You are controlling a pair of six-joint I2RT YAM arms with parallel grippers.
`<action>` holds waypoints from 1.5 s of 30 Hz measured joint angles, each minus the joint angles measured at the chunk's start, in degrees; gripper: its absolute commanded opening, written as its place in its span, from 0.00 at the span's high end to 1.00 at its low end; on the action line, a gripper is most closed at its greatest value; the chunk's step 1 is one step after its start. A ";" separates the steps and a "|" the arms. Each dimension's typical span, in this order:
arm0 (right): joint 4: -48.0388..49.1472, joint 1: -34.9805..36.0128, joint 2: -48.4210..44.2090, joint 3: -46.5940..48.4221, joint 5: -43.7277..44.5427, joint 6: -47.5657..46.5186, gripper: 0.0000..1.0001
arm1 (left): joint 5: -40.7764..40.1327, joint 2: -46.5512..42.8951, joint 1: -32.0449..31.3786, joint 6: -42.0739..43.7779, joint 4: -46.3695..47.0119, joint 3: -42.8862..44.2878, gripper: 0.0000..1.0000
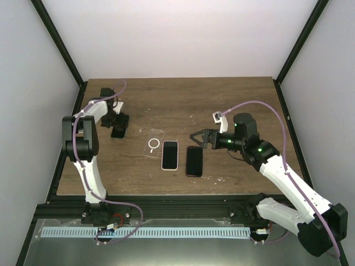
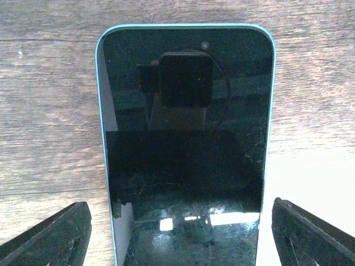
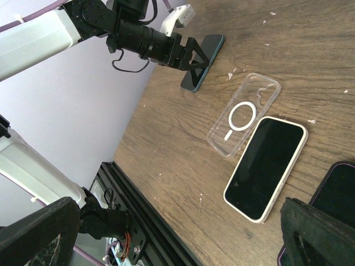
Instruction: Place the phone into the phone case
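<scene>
A clear phone case (image 1: 154, 143) with a white ring lies flat on the table left of centre; it also shows in the right wrist view (image 3: 244, 113). A cream-edged phone (image 1: 170, 154) lies screen up right beside it, and a dark phone with a purple edge (image 1: 194, 160) lies to its right. A teal-edged phone (image 2: 186, 149) lies screen up at the far left. My left gripper (image 2: 183, 244) is open over the teal-edged phone, one finger on each side, apart from its edges. My right gripper (image 1: 197, 137) is open and empty, high above the table near the dark phone's far end.
The wooden table (image 1: 233, 105) is ringed by a black frame (image 1: 166, 208) at its near edge, with white walls behind and at the sides. Small white specks dot the wood near the case. In the right wrist view the left gripper (image 3: 186, 55) hangs over the teal-edged phone (image 3: 202, 61).
</scene>
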 measured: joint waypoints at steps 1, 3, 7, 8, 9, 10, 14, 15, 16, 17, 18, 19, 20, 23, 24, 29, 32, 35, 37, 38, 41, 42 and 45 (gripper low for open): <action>0.02 0.00 0.00 0.00 0.00 0.00 0.00 | 0.02 0.11 -0.11 0.00 0.17 0.02 0.08; 0.02 0.00 0.00 0.00 0.02 0.00 0.00 | 0.02 0.61 -0.42 -0.02 0.52 0.02 0.08; 0.02 0.00 0.00 0.00 0.00 0.00 0.00 | -0.37 1.77 -1.07 0.00 1.09 0.13 0.09; 0.02 0.00 0.00 0.00 0.00 0.00 0.00 | -0.50 1.86 -1.18 0.00 1.11 0.20 0.10; 0.02 0.00 0.00 0.00 0.02 0.00 0.00 | -0.76 2.01 -1.25 -0.02 1.14 0.35 0.11; 0.02 0.00 0.00 0.00 0.00 0.00 0.00 | -0.90 2.10 -1.27 -0.07 1.22 0.44 0.12; 0.02 0.00 0.00 0.00 0.00 0.00 0.00 | -1.42 2.43 -1.29 -0.33 1.66 0.74 0.19; 0.02 0.00 0.00 0.00 0.02 0.00 0.00 | -1.57 2.43 -1.29 -0.39 1.73 0.74 0.20; 0.02 0.00 0.00 0.00 0.02 0.00 0.00 | -1.75 2.43 -1.31 -0.57 1.77 0.74 0.23; 0.02 0.00 0.00 0.00 0.02 0.00 0.00 | -1.99 2.43 -1.40 -0.72 1.79 0.74 0.25; 0.02 0.00 0.00 0.00 0.02 0.00 0.00 | -2.10 2.43 -1.49 -0.94 1.79 0.74 0.28; 0.02 0.00 0.00 0.00 0.02 0.00 0.00 | -2.21 2.43 -1.57 -1.09 1.79 0.74 0.30; 0.02 0.00 0.00 0.00 0.02 0.00 0.00 | -2.27 2.43 -1.73 -1.18 1.79 0.74 0.31; 0.02 0.00 0.00 0.00 0.02 0.00 0.00 | -2.40 2.32 -2.27 -2.12 1.84 0.61 0.33; 0.02 0.00 0.00 0.00 0.02 0.00 0.00 | -2.43 2.19 -2.47 -2.45 1.88 0.46 0.34; 0.00 0.00 -0.37 -0.07 0.04 0.00 0.00 | -1.60 0.02 -4.74 -4.83 1.40 -2.19 0.38; 0.02 0.00 -1.05 -0.09 0.07 0.13 0.00 | -0.11 -2.45 -6.91 -6.49 0.83 -4.76 0.38; 0.04 0.00 -1.88 -0.42 0.07 0.24 0.00 | 1.18 -5.90 -9.92 -8.13 0.11 -7.08 0.39; 0.11 0.00 -2.36 -0.74 0.07 0.42 0.00 | 1.75 -8.20 -11.78 -9.05 0.15 -8.28 0.40; 0.11 0.00 -2.54 -0.87 0.04 0.44 0.00 | 2.14 -9.64 -13.00 -9.62 0.28 -9.09 0.40; 0.00 0.00 -3.21 -1.64 0.07 0.61 0.00 | 3.54 -12.76 -15.28 -11.04 0.33 -10.67 0.40; 0.02 0.00 -3.32 -1.75 0.07 0.63 0.00 | 3.89 -13.44 -15.78 -11.50 0.44 -11.04 0.40; 0.02 0.00 -3.76 -2.12 0.04 0.66 0.00 | 4.81 -14.97 -17.18 -12.85 0.87 -11.98 0.41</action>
